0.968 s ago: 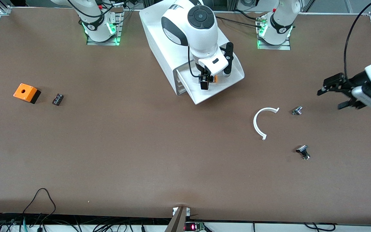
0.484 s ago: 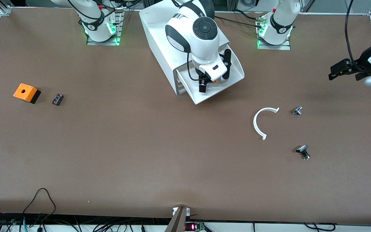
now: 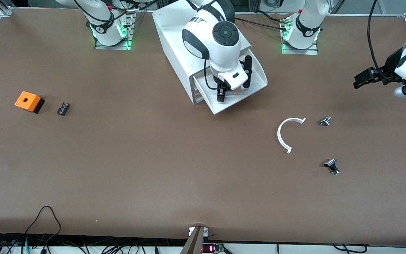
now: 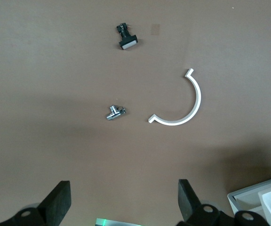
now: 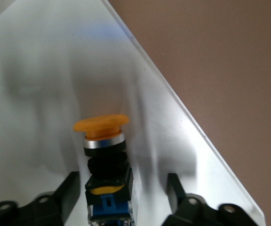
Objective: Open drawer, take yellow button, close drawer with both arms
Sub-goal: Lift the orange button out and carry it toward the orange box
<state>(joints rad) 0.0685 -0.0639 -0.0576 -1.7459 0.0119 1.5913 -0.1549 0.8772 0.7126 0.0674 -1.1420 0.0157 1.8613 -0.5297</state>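
Note:
The drawer stands pulled out of the white cabinet. The button, with an orange cap and a black-and-blue body, lies on its side on the drawer floor. My right gripper is down in the drawer. In the right wrist view it is open, one finger on each side of the button, not closed on it. My left gripper hangs open and empty over the table at the left arm's end; its wrist view shows bare table between the fingers.
A white C-shaped ring, a small metal part and a small black part lie nearer the front camera, toward the left arm's end. An orange cube and a flat black block lie toward the right arm's end.
My right gripper has come down into the drawer around the button. My left gripper has drawn back toward the robots' side of the table.

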